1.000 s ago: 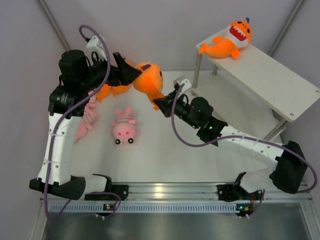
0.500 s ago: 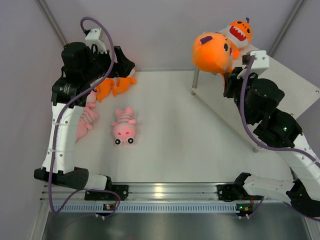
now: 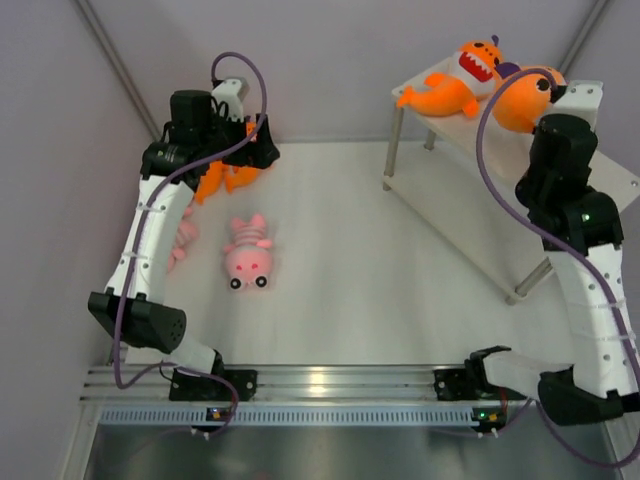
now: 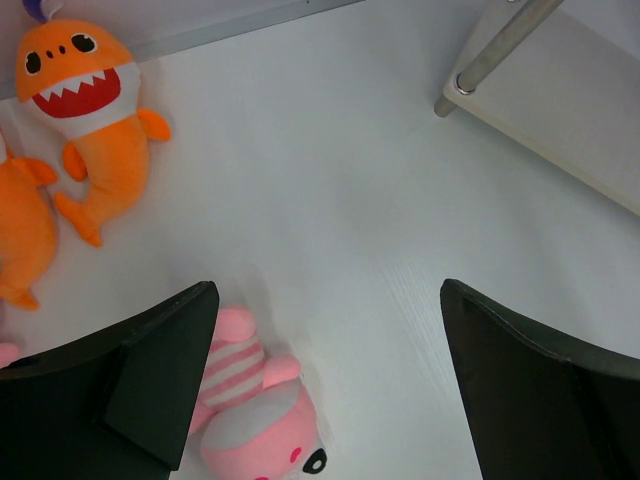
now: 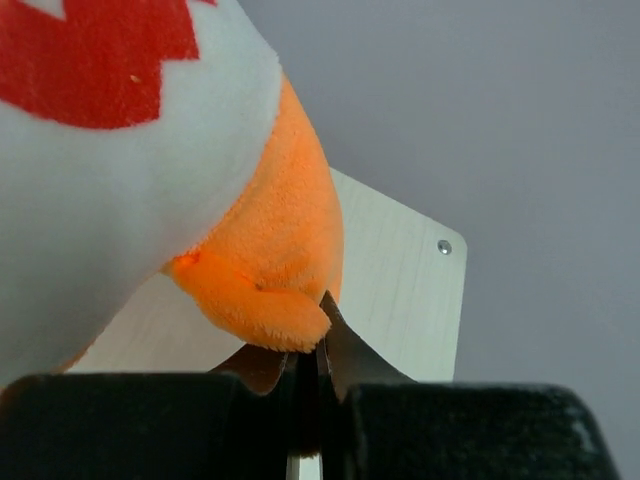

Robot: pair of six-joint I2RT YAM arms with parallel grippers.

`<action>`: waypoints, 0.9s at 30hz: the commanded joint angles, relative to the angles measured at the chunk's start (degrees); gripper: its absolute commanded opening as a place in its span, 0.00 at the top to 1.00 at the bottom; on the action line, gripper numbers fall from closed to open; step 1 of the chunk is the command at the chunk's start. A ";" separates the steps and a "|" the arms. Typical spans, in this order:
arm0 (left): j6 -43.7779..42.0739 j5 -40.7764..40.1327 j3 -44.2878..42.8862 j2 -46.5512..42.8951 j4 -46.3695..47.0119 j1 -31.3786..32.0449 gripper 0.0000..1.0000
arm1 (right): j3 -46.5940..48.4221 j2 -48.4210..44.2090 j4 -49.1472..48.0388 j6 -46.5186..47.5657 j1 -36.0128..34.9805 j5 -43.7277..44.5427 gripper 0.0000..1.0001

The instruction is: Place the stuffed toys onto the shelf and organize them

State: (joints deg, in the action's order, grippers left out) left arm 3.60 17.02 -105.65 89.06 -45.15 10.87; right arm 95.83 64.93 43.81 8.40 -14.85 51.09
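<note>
shark plush (image 3: 455,85) on shelf (image 3: 480,135) top, pink plush (image 3: 248,255) on table (image 3: 340,250)

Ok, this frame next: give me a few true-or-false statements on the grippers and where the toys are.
1. The right gripper is shut on an orange shark plush over the shelf. True.
2. The left gripper holds a pink toy. False: it is open and empty.
3. A second orange shark lies on the shelf. True.
4. The pink striped plush lies on the shelf. False: it lies on the table.
</note>
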 commanded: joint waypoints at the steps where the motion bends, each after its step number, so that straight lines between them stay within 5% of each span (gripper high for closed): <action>1: -2.89 0.65 -2.98 1.38 -0.56 -0.06 0.02 | 4.18 6.24 11.71 -3.12 9.73 -13.69 1.00; 8: -3.07 0.74 -5.36 3.84 -1.00 -0.06 0.02 | 6.82 11.36 17.27 -5.76 12.30 -18.66 0.98; 11: -3.07 1.18 -6.06 4.46 -1.17 -0.06 0.02 | 6.91 10.66 17.10 -5.94 12.48 -18.48 0.86; 17: -3.07 1.35 -6.59 5.43 -1.08 -0.06 0.02 | 5.95 8.12 16.22 -4.54 12.48 -24.00 0.42; 27: -3.07 2.58 -6.68 5.16 -1.17 -0.06 0.02 | 12.18 4.24 15.95 1.88 13.18 -42.73 0.12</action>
State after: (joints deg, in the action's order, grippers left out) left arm 1.32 18.33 -109.89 94.30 -46.81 10.87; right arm 102.96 71.26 59.37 7.57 -2.72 16.43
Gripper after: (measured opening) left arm 0.984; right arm 0.866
